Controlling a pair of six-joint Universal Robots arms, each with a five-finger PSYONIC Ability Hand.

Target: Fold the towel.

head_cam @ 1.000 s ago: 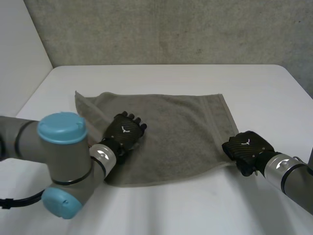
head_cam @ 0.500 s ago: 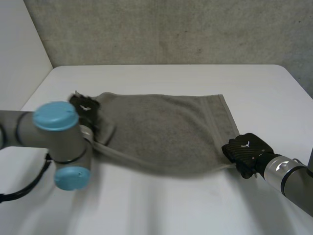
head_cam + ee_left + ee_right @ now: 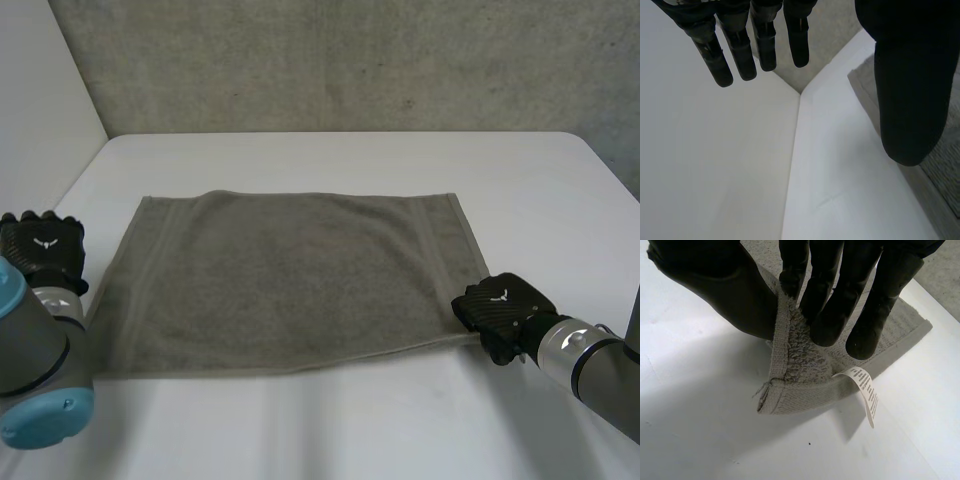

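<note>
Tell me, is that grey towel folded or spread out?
Spread out: the towel lies flat in one layer on the table. The right hand pinches one corner; the left hand is open beside it.

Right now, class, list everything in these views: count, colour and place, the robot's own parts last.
Grey-green terry towel: one, spread flat mid-table.
White fabric label: one, hanging at the towel's near right corner.
White table: one, under the towel.
Grey concrete wall: one, behind the table.
White wall: one, left of the table.
Left arm: one, grey with a light-blue cap, near left.
Right arm: one, grey, near right.
Left hand: one, black, open, beside the towel's left edge.
Right hand: one, black, pinching the towel's near right corner.
</note>
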